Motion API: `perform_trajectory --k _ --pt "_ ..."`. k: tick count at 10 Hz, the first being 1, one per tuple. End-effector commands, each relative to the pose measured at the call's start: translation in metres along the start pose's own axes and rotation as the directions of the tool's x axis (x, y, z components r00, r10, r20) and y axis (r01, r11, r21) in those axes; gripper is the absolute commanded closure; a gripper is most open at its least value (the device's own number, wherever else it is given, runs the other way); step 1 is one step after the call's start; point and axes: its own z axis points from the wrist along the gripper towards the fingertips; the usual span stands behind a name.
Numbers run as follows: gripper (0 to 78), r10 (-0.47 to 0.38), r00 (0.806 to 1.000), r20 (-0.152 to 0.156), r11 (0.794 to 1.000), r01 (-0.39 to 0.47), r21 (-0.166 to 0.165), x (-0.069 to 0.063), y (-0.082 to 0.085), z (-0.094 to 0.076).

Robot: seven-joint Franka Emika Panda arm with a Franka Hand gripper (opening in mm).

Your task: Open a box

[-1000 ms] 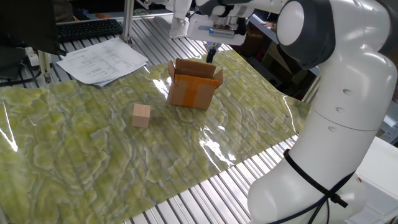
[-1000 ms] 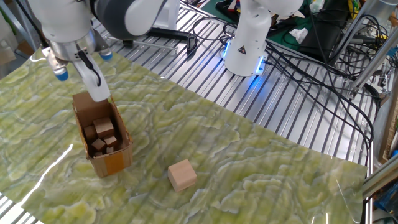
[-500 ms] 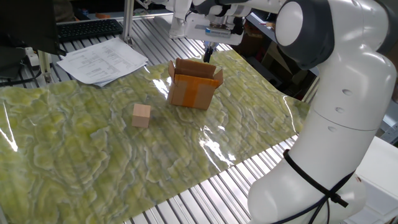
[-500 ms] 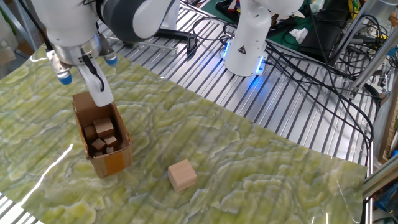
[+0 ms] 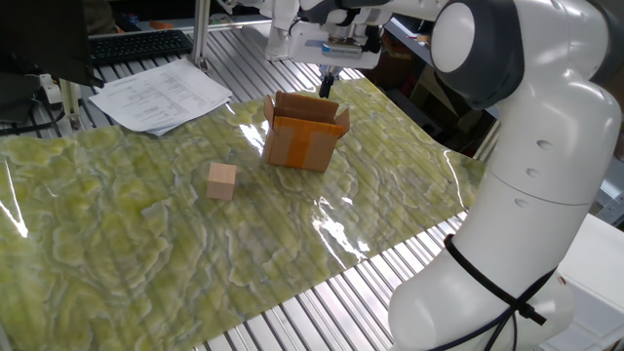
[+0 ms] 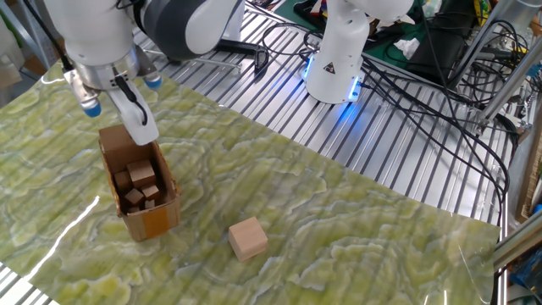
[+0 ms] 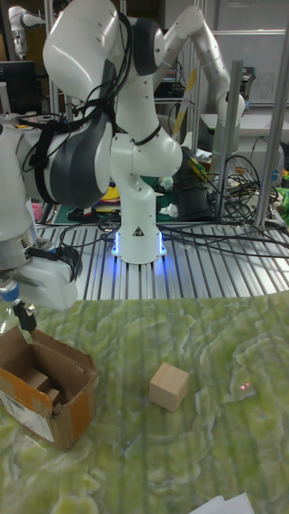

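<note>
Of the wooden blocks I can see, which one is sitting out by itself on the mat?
The larger light wooden cube sits alone on the green mat, clear of the open cardboard box. The other smaller, darker blocks are piled inside that box.

- The arm (image 5: 531, 185) has smooth, glossy white shells, rounded and bulging at the joints.
- A large joint cap (image 5: 471, 41) on its side is dark grey.
- A black cable (image 5: 487, 283) wraps around the thick lower segment.
- The gripper (image 6: 135, 123) hangs from a flat white hand body (image 5: 327, 41).
- Its fingers (image 6: 129, 99) are white in the other fixed view; the tip seen in one fixed view looks dark.
- Two small blue caps (image 6: 91, 109) sit under the wrist ring.
</note>
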Motion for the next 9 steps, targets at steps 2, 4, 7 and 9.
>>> perform_trajectory --k 2,4,7,9 --pt "77.6 -0.165 0.986 0.007 0.986 0.165 -0.018 0.0 0.0 -0.002" --pt "77.6 -0.182 0.983 0.001 0.982 0.182 -0.046 0.005 0.004 -0.002" --pt "77.6 -0.144 0.989 -0.013 0.989 0.143 -0.037 0.024 0.034 -0.014" --pt "77.6 -0.124 0.992 -0.026 0.992 0.123 -0.041 0.034 0.049 -0.02"
